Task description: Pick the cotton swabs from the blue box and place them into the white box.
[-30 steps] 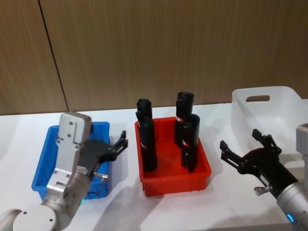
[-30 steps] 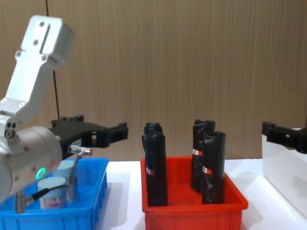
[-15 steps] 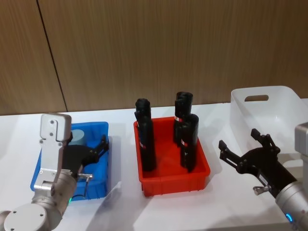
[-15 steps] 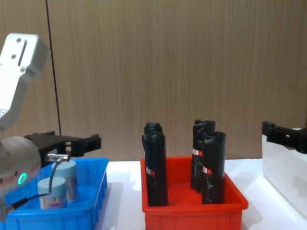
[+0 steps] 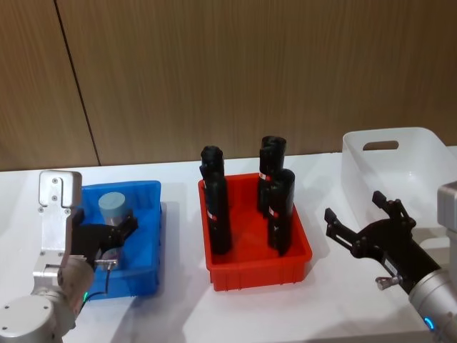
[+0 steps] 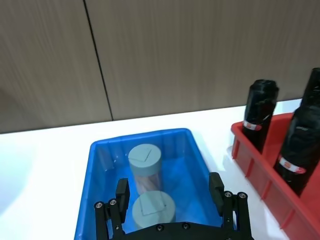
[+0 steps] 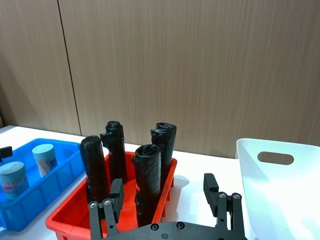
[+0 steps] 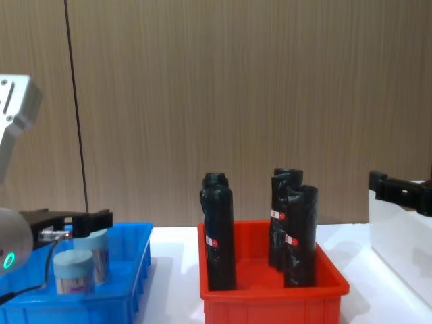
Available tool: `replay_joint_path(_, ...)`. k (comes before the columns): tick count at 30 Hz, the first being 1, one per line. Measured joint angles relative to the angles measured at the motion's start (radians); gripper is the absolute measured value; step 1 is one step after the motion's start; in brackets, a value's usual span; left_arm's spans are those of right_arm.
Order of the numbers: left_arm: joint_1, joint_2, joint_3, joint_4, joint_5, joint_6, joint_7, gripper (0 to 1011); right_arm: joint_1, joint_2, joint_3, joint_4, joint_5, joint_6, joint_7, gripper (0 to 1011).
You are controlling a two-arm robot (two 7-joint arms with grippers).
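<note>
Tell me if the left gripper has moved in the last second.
Yes. The left gripper retreated left, from beside the red bin to over the blue box.

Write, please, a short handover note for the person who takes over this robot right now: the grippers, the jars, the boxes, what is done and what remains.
Left gripper: open, empty, low over the blue box. The nearer jar of cotton swabs sits below its fingers, not yet gripped.
Right gripper: open, empty, above the table between the red box and the white box.
Jars: both stand in the blue box, the farther jar behind the nearer one.
Done: nothing; no jar seen in the white box.
Left: carry both jars to the white box. Leave the black rolls alone.
</note>
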Motion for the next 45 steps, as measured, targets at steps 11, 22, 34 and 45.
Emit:
replay_joint_path(11, -0.04, -0.008, -0.023, 0.093, -0.017, 0.026, -0.039, 1003, 0.0, 0.0, 0.0, 0.0, 0.0, 0.0, 0.0, 1001)
replay_joint_path(22, -0.077, -0.015, -0.039, 0.175, -0.014, 0.039, -0.094, 1003, 0.0, 0.0, 0.0, 0.0, 0.0, 0.0, 0.0, 1002)
replay_joint_path(34, -0.118, -0.024, -0.046, 0.26, 0.007, 0.033, -0.187, 1003, 0.0, 0.0, 0.0, 0.0, 0.0, 0.0, 0.0, 1002)
replay_joint_path(45, -0.151, -0.035, -0.046, 0.335, 0.022, 0.016, -0.26, 1003, 0.0, 0.0, 0.0, 0.0, 0.0, 0.0, 0.0, 1001)
